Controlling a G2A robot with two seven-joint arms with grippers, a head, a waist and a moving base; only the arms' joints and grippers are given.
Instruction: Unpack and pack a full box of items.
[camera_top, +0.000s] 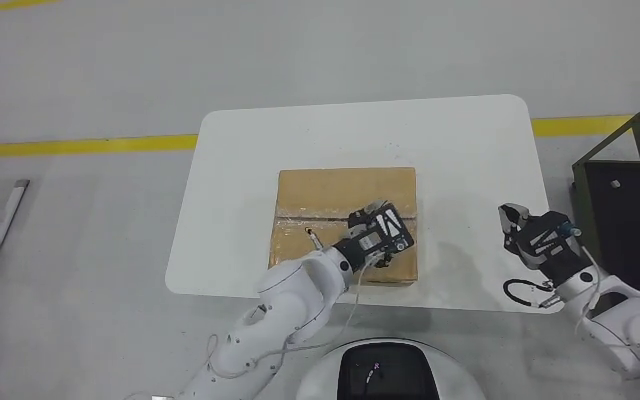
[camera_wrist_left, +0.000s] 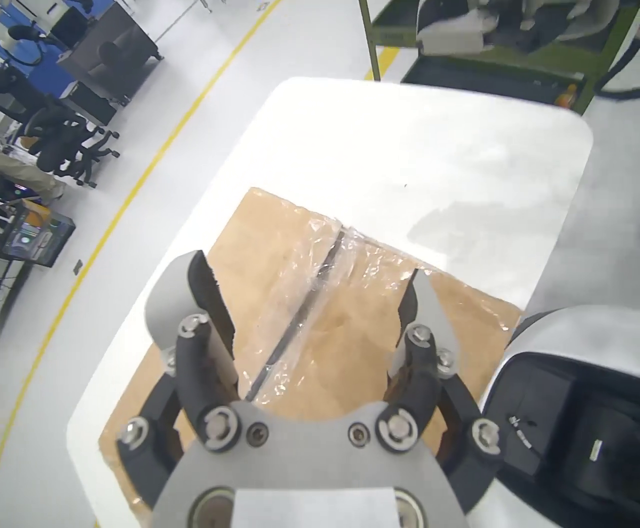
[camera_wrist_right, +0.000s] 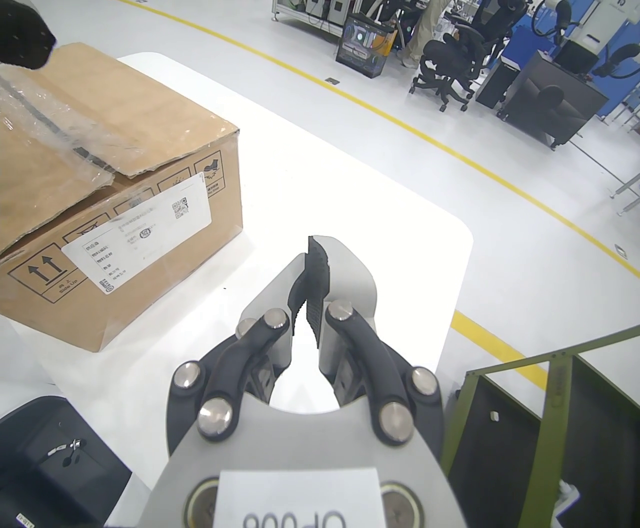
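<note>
1. The cardboard box (camera_top: 330, 200) stands closed on the white tabletop (camera_top: 470, 140), near the middle and closer to the robot's edge.
2. Wrinkled clear tape (camera_wrist_left: 320, 240) covers the middle seam of the top flaps.
3. A white label (camera_wrist_right: 140, 230) is on the box side that faces the right arm.
4. The left end effector (camera_wrist_left: 309, 270) is over the box top, above the seam. Its jaws are spread wide and hold nothing.
5. The right end effector (camera_wrist_right: 312, 255) is over the right part of the tabletop, well apart from the box. Its fingers are pressed together with nothing between them.
6. A green metal frame (camera_wrist_right: 550, 360) stands beside the tabletop, on the right.
</note>
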